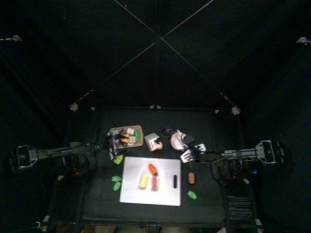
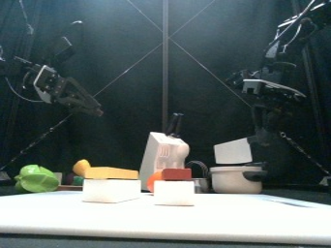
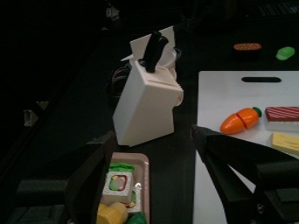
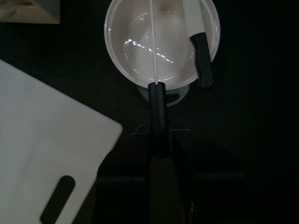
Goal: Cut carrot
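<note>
A white cutting board [image 1: 163, 196] lies at the table's [image 1: 91, 196] front edge. The carrot [image 1: 192, 182] lies on the board near the back edge, a green piece [image 1: 192, 193] at its front end. Behind the board stands a white knife block [image 3: 146, 101]. The left gripper [image 3: 163, 188] hangs spread wide above a tray [image 3: 131, 162] near the back left. The right gripper [image 4: 160, 131] is clamped on a knife's [image 4: 158, 96] black handle over a white bowl [image 4: 128, 48].

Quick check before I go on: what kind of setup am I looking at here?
Most likely a mock kitchen for robot trials: a small black table inside black curtains, holding a white cutting board with toy food pieces, a white knife block, and a pot. Both arms hang above it.
</note>
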Controlling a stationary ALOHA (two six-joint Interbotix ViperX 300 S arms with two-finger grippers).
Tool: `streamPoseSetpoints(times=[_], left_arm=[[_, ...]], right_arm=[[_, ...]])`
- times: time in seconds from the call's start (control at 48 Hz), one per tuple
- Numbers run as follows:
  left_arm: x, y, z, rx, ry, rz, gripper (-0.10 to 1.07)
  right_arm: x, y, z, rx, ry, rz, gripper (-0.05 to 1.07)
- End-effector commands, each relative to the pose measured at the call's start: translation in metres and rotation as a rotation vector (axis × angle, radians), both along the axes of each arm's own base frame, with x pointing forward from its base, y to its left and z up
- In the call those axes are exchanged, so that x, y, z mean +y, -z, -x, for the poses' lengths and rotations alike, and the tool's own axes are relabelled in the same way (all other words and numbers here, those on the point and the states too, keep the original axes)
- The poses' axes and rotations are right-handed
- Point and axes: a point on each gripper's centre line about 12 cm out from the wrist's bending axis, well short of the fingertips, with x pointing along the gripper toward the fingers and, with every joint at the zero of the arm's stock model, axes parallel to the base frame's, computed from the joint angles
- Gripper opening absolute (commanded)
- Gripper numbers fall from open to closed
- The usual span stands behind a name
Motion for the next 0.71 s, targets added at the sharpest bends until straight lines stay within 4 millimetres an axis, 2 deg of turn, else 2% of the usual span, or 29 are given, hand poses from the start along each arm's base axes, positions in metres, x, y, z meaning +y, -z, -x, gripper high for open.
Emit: streamPoseSetpoints(times=[0.0,0.125,0.354,0.479,0.688], left_arm=[[0.004,-0.010,-0.003,-0.057,-0.040,0.044,1.01],[-0.001,-0.014,-0.002,-0.102,-0.047,0.084,1.01],[-0.036,-0.032,-0.011,-0.260,0.129,0.063,1.01],[-0.053,-0.030,-0.015,-0.270,0.205,0.076,1.01],[-0.058,-0.021,-0.021,-0.231,0.227,0.092,1.01]], right_arm=[[0.004,-0.024,-0.009,-0.078,-0.040,0.031,0.48],[0.011,-0.040,-0.013,-0.123,-0.108,0.090,0.48],[0.031,-0.060,-0.015,-0.250,-0.260,0.144,0.48],[0.044,-0.060,-0.016,-0.332,-0.353,0.121,0.48],[0.063,-0.053,-0.017,-0.436,-0.518,0.081,0.48]])
